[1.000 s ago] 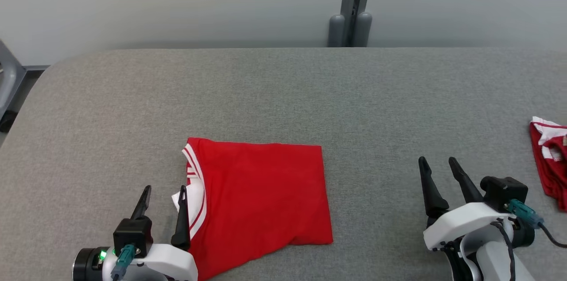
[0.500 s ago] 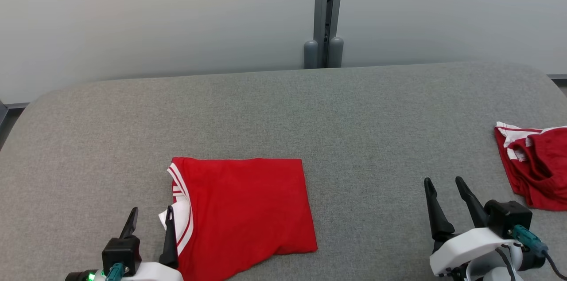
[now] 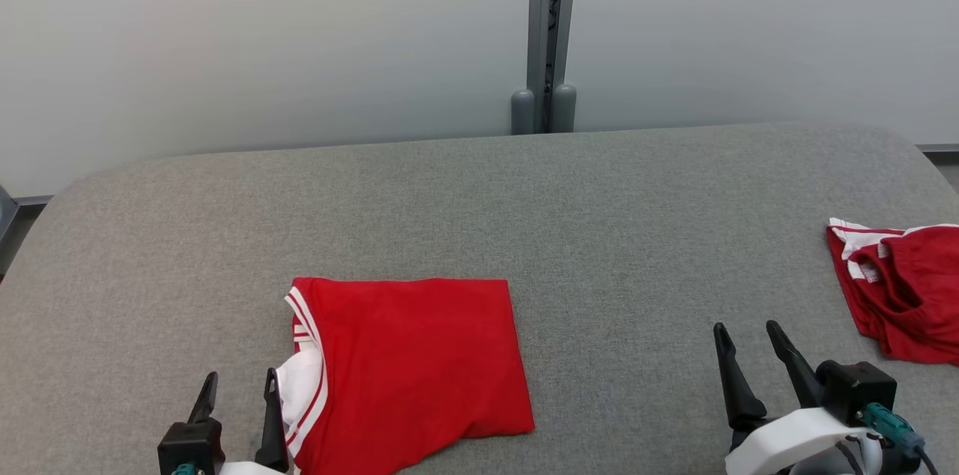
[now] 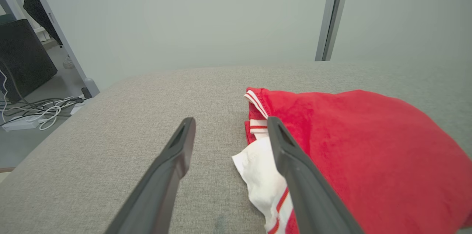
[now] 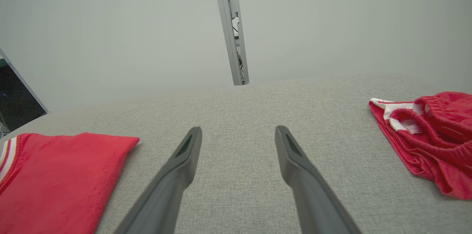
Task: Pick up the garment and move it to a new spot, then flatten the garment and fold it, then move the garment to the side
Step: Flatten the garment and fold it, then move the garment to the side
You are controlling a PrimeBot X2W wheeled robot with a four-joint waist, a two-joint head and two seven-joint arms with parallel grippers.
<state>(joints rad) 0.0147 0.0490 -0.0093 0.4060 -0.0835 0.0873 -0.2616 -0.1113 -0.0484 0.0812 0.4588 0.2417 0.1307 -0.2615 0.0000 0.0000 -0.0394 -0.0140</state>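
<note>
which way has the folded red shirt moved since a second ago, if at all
No. The camera shifted; the folded red shirt keeps its place against the crumpled red shorts on the grey fabric table.

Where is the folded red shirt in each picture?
Head view: the folded red shirt lies low down, left of the middle.
Left wrist view: the folded red shirt is on the right side.
Right wrist view: the folded red shirt is in the bottom left corner.
Shared landmark: the grey post on the wall behind.
</note>
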